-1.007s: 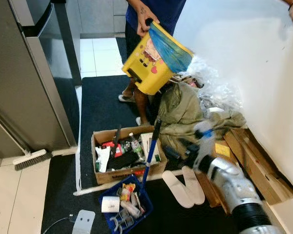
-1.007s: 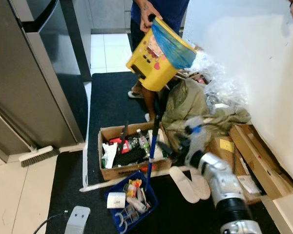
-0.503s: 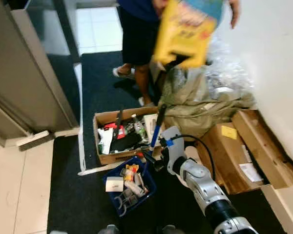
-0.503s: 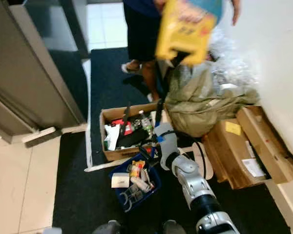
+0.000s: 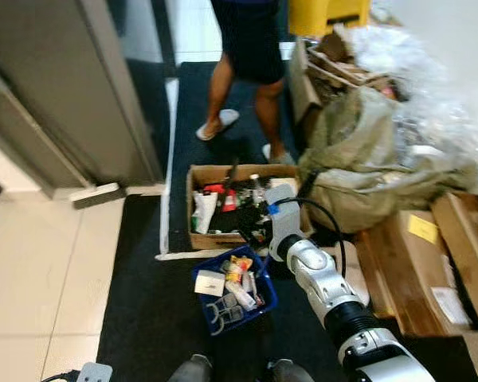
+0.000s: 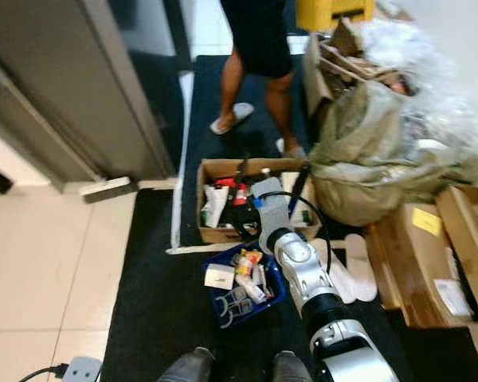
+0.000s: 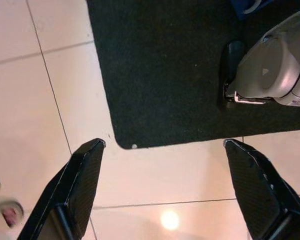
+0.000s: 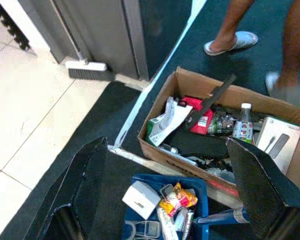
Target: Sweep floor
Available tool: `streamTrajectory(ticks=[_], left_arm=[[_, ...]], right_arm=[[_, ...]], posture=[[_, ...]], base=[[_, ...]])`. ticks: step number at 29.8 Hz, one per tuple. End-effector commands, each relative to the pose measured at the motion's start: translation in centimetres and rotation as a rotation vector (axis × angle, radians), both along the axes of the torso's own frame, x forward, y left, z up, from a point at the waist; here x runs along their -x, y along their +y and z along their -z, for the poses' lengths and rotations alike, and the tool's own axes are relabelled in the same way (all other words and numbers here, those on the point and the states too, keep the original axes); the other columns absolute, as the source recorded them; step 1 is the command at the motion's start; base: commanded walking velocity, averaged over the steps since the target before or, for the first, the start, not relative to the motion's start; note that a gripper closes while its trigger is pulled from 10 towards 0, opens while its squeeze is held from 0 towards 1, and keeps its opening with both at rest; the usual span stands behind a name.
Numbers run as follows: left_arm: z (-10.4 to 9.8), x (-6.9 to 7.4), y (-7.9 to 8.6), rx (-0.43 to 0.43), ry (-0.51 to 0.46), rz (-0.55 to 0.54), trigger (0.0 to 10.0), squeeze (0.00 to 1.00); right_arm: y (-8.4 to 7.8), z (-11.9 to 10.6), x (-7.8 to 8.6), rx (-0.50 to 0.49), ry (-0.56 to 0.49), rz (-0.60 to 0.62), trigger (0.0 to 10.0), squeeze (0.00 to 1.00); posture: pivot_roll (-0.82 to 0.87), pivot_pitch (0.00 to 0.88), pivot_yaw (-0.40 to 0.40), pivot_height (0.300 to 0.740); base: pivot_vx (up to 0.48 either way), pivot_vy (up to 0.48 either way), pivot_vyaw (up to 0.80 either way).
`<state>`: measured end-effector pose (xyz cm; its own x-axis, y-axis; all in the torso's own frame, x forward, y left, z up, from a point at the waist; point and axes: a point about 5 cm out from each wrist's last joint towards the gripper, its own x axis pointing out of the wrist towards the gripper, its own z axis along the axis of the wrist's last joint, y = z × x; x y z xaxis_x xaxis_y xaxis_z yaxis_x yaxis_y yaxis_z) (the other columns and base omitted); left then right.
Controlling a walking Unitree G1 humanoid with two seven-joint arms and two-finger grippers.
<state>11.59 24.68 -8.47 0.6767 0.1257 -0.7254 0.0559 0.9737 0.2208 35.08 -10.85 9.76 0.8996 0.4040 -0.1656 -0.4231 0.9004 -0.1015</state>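
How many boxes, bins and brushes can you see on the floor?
Open cardboard boxes full of stuff: 2
Closed cardboard boxes by the wall: 2
Blue bin: 1
Brush head: 1
Total: 6

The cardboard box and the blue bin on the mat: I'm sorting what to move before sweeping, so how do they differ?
The cardboard box is brown, larger and lies farther from the robot; the blue bin is smaller, nearer and turned at an angle to it. The box holds a bottle, a red pack and a long black tool; the bin holds small packets and a white carton. Both sit open-topped and full on the dark mat.
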Motion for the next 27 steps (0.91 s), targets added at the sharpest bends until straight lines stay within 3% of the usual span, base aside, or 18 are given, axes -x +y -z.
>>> streamTrajectory(ticks=[1, 12, 13, 14, 15, 16, 17, 21, 23, 27], left_arm=[[0.5, 1.4, -0.2, 0.009, 0.047, -0.001, 10.0, 0.0], [0.4, 1.1, -0.2, 0.013, 0.028, 0.007, 10.0, 0.0], [0.3, 0.4, -0.5, 0.014, 0.021, 0.012, 10.0, 0.0], [0.3, 0.4, -0.5, 0.014, 0.021, 0.012, 10.0, 0.0], [0.2, -0.4, -0.7, 0.015, 0.017, 0.016, 10.0, 0.0], [0.2, -0.4, -0.7, 0.015, 0.017, 0.016, 10.0, 0.0], [0.1, -1.1, -1.0, 0.019, 0.015, 0.017, 10.0, 0.0], [0.1, -1.7, -1.3, 0.025, 0.016, 0.018, 10.0, 0.0], [0.0, -2.7, -1.7, 0.026, 0.02, 0.022, 10.0, 0.0], [-0.1, -3.1, -1.8, 0.023, 0.025, 0.024, 10.0, 0.0]], right_arm=[[-1.1, 1.1, 0.3, -0.003, 0.08, 0.015, 10.0, 0.0], [-2.4, 1.6, 1.3, -0.125, 0.188, -0.126, 10.0, 0.0], [-2.8, 2.3, 2.6, -0.173, 0.228, -0.239, 10.0, 0.0], [-2.8, 2.3, 2.6, -0.173, 0.228, -0.239, 10.0, 0.0], [-2.8, 3.2, 4.0, -0.207, 0.263, -0.326, 10.0, 0.0], [-2.8, 3.2, 4.0, -0.207, 0.263, -0.326, 10.0, 0.0], [-2.5, 4.3, 5.2, -0.224, 0.294, -0.366, 10.0, 0.0], [-2.0, 5.3, 5.9, -0.216, 0.307, -0.357, 10.0, 0.0], [-1.6, 7.1, 5.7, -0.136, 0.331, -0.202, 10.0, 0.0], [-1.5, 7.5, 5.5, -0.123, 0.338, -0.151, 10.0, 0.0]], posture=[[0.14, 0.327, -0.022, 0.74], [0.12, 0.293, -0.018, 0.74], [0.1, 0.236, -0.017, 0.74], [0.1, 0.236, -0.017, 0.74], [0.09, 0.208, -0.016, 0.74], [0.09, 0.208, -0.016, 0.74], [0.09, 0.183, -0.015, 0.74], [0.09, 0.166, -0.012, 0.74], [0.08, 0.102, 0.005, 0.74], [0.08, 0.089, 0.007, 0.74]], base=[[0.0, 0.0, 0.77], [0.0, 0.0, 0.77], [0.0, 0.0, 0.77], [0.0, 0.0, 0.77], [0.0, 0.0, 0.76], [0.0, 0.0, 0.76], [0.0, 0.0, 0.76], [0.0, -0.216, 0.76], [0.0, -0.24, 0.0], [0.0, 0.0, 0.0]])
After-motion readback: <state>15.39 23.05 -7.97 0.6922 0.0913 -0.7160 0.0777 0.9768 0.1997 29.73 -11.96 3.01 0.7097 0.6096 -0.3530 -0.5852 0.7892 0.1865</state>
